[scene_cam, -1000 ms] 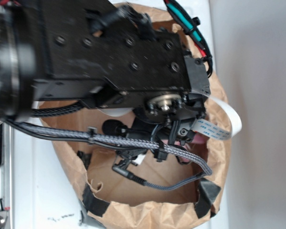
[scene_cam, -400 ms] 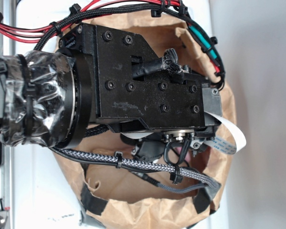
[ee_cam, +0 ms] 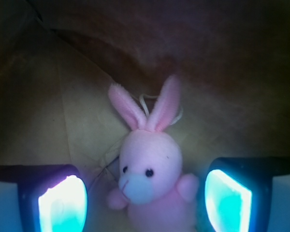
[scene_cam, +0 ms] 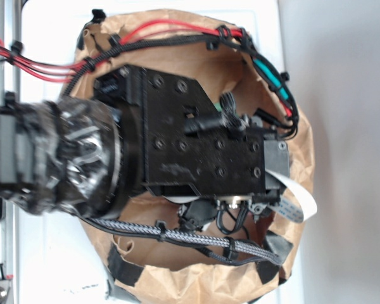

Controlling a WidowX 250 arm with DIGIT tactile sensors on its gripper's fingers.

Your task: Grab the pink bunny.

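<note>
Bunny (ee_cam: 152, 183) sits between parted jaws, clear on both sides.

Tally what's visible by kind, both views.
Pink bunny: 1
Brown paper bag: 1
Gripper, open with the bunny between its fingers: 1
Total: 3

Arm: black metal WidowX arm (scene_cam: 196, 149) reaches in from 9 o'clock of the exterior view, its bolted flat housing facing the camera.
Wrist joint: wrapped in glossy dark tape (scene_cam: 63, 158), blurred.
Cabling: red wires and a black braided sleeve arc over the top; a grey braided cable (scene_cam: 196, 239) runs beneath.
Hand (ee_cam: 145, 200): two glowing cyan-faced fingers (ee_cam: 63, 205) at 7 and 5 o'clock of the wrist view, spread wide apart, touching nothing.
</note>
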